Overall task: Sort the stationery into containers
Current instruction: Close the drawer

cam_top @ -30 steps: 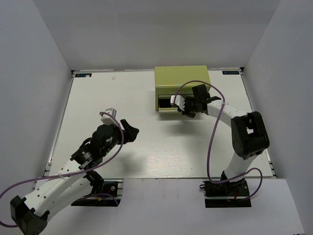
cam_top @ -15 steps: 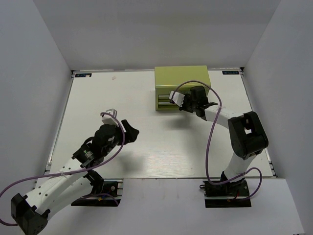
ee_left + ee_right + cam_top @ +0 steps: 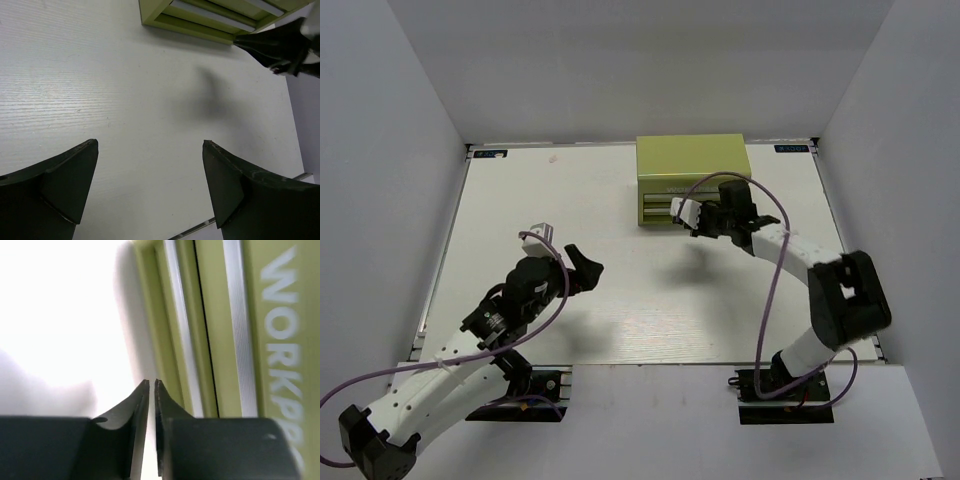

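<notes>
The olive yellow-green tool chest (image 3: pixel 692 172) stands at the back of the table with both silver-handled drawers closed. My right gripper (image 3: pixel 705 219) is shut and empty, hovering just in front of the chest's lower drawer. In the right wrist view its tips (image 3: pixel 152 382) meet beside the drawer fronts (image 3: pixel 225 330). My left gripper (image 3: pixel 582 262) is open and empty over bare table left of centre; it also shows in the left wrist view (image 3: pixel 150 142), with the chest (image 3: pixel 200 15) far ahead. No pens or markers are in view.
The white table (image 3: pixel 570 200) is walled by grey panels on the left, back and right. The right arm's purple cable (image 3: pixel 765 290) loops over the table's right side. The right gripper (image 3: pixel 280 42) shows at the upper right of the left wrist view.
The chest's lower drawer, open a second ago with my right gripper at it, is now closed. The right gripper has risen slightly. The left arm has barely moved.
</notes>
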You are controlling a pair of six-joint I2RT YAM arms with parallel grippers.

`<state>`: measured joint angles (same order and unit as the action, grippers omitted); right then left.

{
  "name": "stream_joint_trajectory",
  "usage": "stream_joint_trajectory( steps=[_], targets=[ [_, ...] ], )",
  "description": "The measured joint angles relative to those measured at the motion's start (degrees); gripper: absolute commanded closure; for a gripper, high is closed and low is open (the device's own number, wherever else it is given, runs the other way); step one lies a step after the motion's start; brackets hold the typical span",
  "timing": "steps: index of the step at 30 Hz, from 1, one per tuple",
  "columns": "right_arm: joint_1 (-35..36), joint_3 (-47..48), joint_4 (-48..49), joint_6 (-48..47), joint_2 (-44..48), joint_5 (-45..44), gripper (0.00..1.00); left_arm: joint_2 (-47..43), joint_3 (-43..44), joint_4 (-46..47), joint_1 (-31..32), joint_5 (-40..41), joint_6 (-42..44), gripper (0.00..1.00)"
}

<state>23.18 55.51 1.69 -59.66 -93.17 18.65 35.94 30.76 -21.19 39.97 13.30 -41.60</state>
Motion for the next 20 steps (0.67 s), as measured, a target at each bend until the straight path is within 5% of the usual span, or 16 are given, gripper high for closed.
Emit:
stream_joint_trajectory(
  steps=[6, 8, 9, 20],
  targets=[
    [0.0, -0.9, -6.1, 9.0, 11.3, 6.0, 0.33, 1.2, 0.1, 2.3, 0.0, -0.7, 0.1, 0.01],
    [-0.1, 2.0, -9.2, 14.5, 11.7, 5.8, 0.27, 3.0, 0.3, 2.9, 0.0, -0.9, 0.4, 0.01],
    [-0.2, 3.5, -10.6, 17.2, 11.7, 5.5, 0.1, 4.0, 0.7, 3.0, 0.0, -1.1, 0.6, 0.01],
    [-0.5, 6.5, -15.4, 43.0, 23.6, -7.1, 0.1, 10.6, 4.7, 5.7, 0.0, -5.0, 3.1, 0.01]
  ],
)
